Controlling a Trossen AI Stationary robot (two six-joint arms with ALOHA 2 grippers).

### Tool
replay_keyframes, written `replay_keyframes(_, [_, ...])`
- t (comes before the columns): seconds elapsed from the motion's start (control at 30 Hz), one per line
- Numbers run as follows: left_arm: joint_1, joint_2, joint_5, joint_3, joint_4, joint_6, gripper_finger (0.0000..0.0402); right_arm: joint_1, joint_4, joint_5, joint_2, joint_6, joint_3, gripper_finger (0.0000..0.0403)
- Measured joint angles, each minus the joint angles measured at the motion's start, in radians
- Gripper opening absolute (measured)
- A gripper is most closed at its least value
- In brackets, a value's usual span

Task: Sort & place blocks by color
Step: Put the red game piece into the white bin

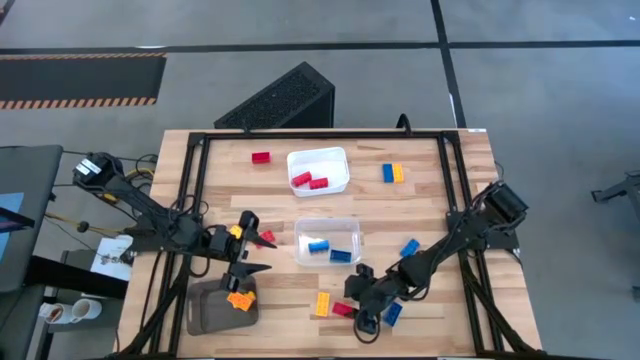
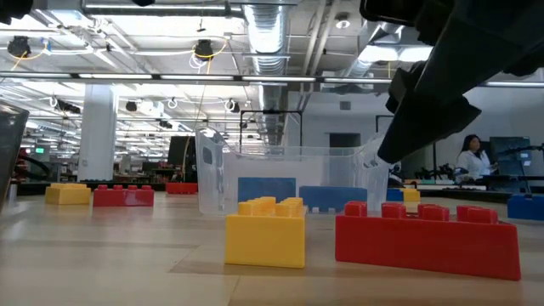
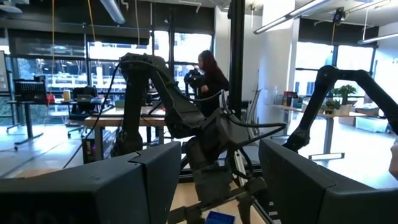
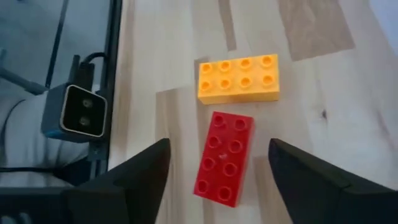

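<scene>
My right gripper [image 4: 219,149] is open and points down over a red block [image 4: 224,158] lying flat on the table. Its fingers stand on either side of the block without touching it. A yellow block [image 4: 238,78] lies just beyond the red one. In the high view this gripper [image 1: 357,300] is near the table's near edge, beside the red block [image 1: 343,309] and the yellow block [image 1: 322,303]. My left gripper [image 1: 255,245] is open and empty, held level above the table's left part, near another red block [image 1: 267,237].
A white tray [image 1: 335,160] holds red blocks, a clear tray [image 1: 345,228] holds blue blocks, and a grey tray [image 1: 205,310] holds yellow blocks [image 1: 240,298]. Loose blocks: blue [image 1: 392,313], blue [image 1: 409,247], a blue and yellow pair [image 1: 393,173], red [image 1: 261,157].
</scene>
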Motion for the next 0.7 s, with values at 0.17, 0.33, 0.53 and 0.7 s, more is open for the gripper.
replay_keyframes(0.17, [0.0,0.0,-0.002,0.0,-0.018,-0.006,0.0205,0.004,-0.004,-0.003,0.0,-0.027,0.0,0.0352])
replay_keyframes(0.33, [0.0,0.0,-0.003,0.0,-0.022,-0.007,0.0205,0.003,-0.143,0.015,0.01,0.028,0.069,0.0368])
replay_keyframes(0.53, [0.0,0.0,-0.011,0.0,-0.023,-0.01,0.0205,0.026,-0.391,0.055,0.122,-0.021,0.279,0.0341])
replay_keyframes(0.7, [0.0,0.0,-0.011,0.0,-0.032,-0.029,0.0205,0.032,-0.48,0.029,0.212,-0.045,0.388,0.0323])
